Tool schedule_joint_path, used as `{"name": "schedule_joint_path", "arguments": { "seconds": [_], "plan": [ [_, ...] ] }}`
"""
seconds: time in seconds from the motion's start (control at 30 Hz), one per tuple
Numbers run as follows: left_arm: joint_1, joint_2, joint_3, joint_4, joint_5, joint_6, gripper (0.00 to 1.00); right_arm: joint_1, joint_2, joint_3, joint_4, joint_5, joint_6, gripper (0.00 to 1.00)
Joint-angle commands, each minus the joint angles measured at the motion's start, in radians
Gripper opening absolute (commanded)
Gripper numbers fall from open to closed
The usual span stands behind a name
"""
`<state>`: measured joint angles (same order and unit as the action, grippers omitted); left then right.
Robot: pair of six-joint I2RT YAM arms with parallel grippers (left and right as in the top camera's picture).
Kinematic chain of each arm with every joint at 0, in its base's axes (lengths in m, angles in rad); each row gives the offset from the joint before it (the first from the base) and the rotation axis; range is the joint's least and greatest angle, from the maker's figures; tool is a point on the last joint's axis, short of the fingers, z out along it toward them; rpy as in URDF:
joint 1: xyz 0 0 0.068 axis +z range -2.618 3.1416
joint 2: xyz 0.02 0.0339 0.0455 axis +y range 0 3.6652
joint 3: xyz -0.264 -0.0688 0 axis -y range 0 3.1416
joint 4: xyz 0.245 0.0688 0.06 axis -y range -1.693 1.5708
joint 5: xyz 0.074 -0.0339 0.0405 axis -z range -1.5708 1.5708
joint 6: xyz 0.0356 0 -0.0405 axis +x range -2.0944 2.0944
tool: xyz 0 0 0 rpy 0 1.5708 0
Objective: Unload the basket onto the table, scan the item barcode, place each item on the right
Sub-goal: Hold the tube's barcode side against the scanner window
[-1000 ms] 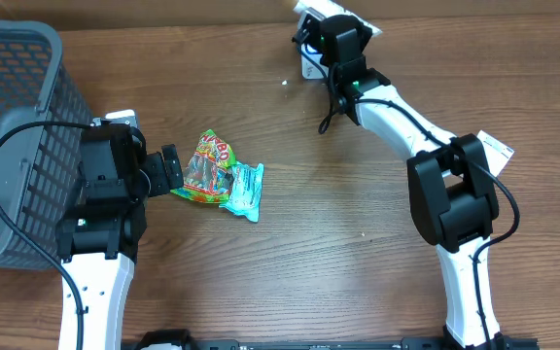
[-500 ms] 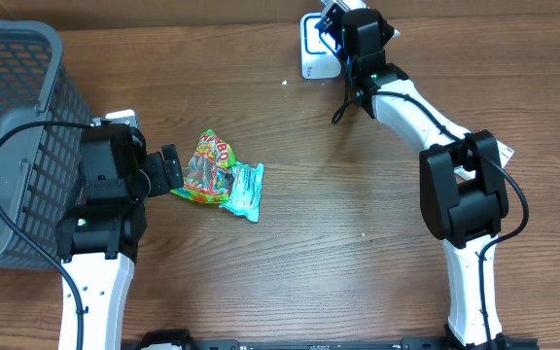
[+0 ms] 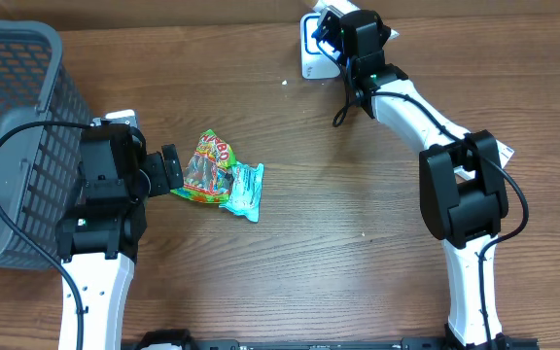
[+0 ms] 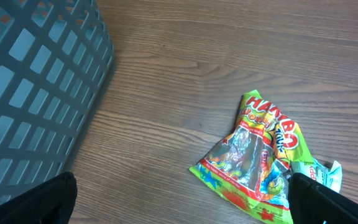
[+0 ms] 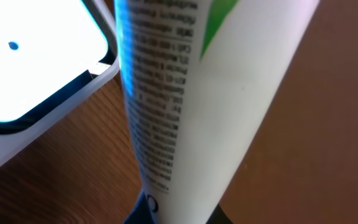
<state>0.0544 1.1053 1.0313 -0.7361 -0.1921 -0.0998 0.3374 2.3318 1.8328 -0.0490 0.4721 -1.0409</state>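
Brown wooden counter (image 3: 338, 214): your right end effector (image 3: 333, 27), clamped on a white printed plastic tube (image 5: 191, 93), holds the tube's long axis roughly left to right. The white, blue-glowing scanner (image 5: 36, 74) lies just to its left. Your left end effector (image 3: 175, 171) is spread, well apart.

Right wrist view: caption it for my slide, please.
White tube with fine print, held close beside the glowing scanner above the wooden table.

a grey mesh basket (image 3: 22, 73) sits at the wooden table's (image 3: 338, 214) 9 o'clock edge. near the centre lies a colourful haribo bag (image 3: 205, 167), with a teal packet (image 3: 244, 190) touching it at 4 o'clock. a white crumb (image 3: 286, 82) lies toward 12 o'clock.
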Motion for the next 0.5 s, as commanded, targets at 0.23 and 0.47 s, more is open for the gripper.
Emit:
{"name": "schedule_joint_path", "arguments": {
  "seconds": [0.23,0.47],
  "plan": [
    [0.004,-0.006,0.003,0.003,-0.009,0.014,1.0,0.008,0.035,0.037,-0.009,0.031,-0.068,0.04],
    [0.004,-0.006,0.003,0.003,-0.009,0.014,1.0,0.015,0.038,0.037,0.012,0.032,-0.15,0.04]
  ]
}}
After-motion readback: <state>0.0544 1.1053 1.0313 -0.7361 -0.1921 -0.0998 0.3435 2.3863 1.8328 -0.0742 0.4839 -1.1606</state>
